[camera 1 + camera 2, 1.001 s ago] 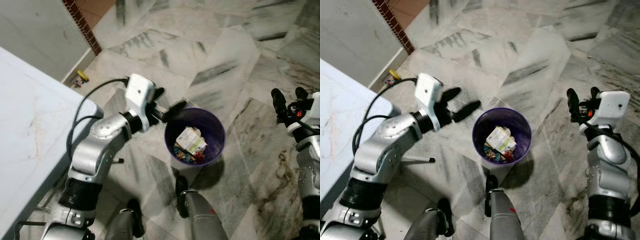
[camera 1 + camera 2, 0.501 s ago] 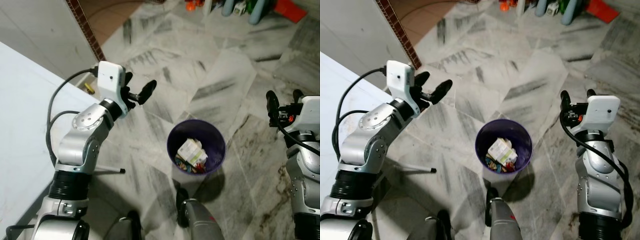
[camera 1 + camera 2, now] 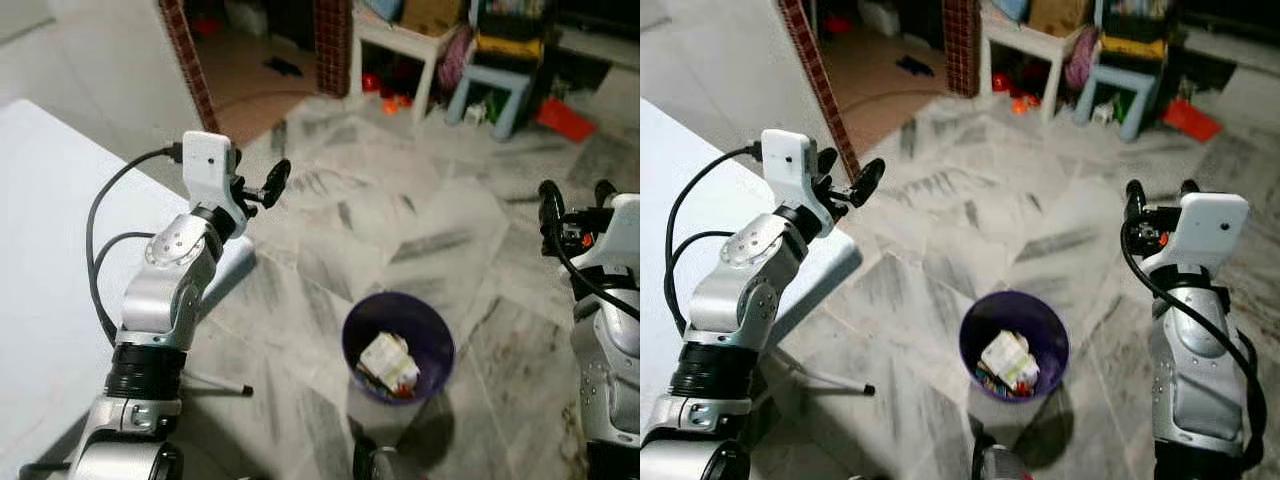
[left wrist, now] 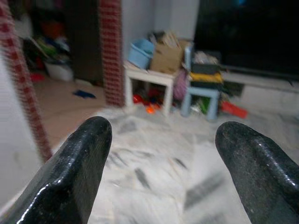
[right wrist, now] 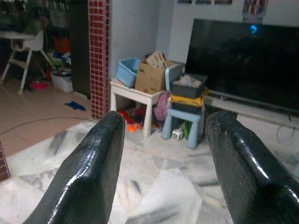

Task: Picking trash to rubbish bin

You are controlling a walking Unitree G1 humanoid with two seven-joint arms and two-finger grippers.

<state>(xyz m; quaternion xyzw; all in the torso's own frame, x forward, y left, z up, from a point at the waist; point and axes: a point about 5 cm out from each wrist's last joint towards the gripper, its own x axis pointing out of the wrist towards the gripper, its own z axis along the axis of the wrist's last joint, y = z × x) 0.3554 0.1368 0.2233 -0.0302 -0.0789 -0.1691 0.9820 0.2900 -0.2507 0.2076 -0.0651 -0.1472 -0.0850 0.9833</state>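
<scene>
While both arms are raised over the marble floor, the purple bin stands on the tiles between them, low in the head views and well apart from either claw. Inside it lie a white carton and some small coloured scraps of trash. The left claw is held up beside the edge of the pale worktop, its two black fingers spread apart with nothing between them. The right claw is lifted to about the same height on the other side, and its fingers are spread wide too, pinching nothing. Across the room stand a small white table carrying a blue tub and a cardboard box, a light blue stool beside it, and a red brick pillar.
</scene>
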